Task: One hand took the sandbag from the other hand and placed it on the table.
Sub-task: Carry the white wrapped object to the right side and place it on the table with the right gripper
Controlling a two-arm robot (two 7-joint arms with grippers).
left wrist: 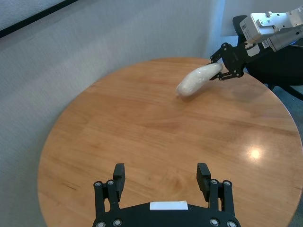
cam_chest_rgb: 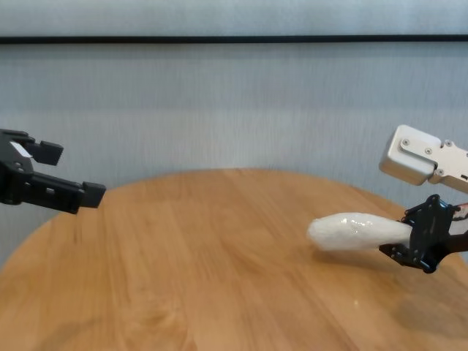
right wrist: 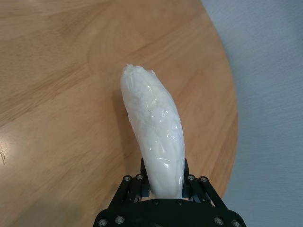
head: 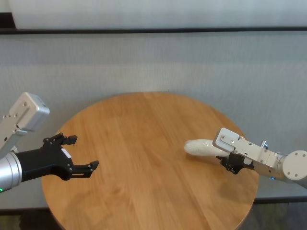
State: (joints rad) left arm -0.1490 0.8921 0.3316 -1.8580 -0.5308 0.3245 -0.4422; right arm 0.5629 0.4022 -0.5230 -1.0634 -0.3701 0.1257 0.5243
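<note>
The sandbag [head: 204, 147] lies on the right side of the round wooden bench [head: 144, 158], held by one end and sticking out almost level toward the middle. It looks to rest on the wood in the chest view, with a soft shadow beneath it, though from the head view alone I could not swear it is touching the top.

The right hand [head: 231, 162] has it: the black linkage fingers are clamped on the narrow end of the bag, and the right wrist view shows the white body running away from the jaws to a crimped, puckered tip. The plastic skin is crinkled and glossy, so I would expect it to be slick. The filling seems soft, yet packed firmly enough that the bag keeps its shape and only droops a little along its length. It probably has some weight for its size, which would pull hard on an end grip like this one.

A steadier hold would be round the thick middle, where the bag is fattest and the wrap can bunch between the fingers rather than slide out.

The left hand [head: 72, 155] waits well apart, over the left edge of the bench, its fingers spread wide and holding nothing, pointing across toward the bag. A grey wall and a dark rail stand behind, and nothing else lies on the wood.
</note>
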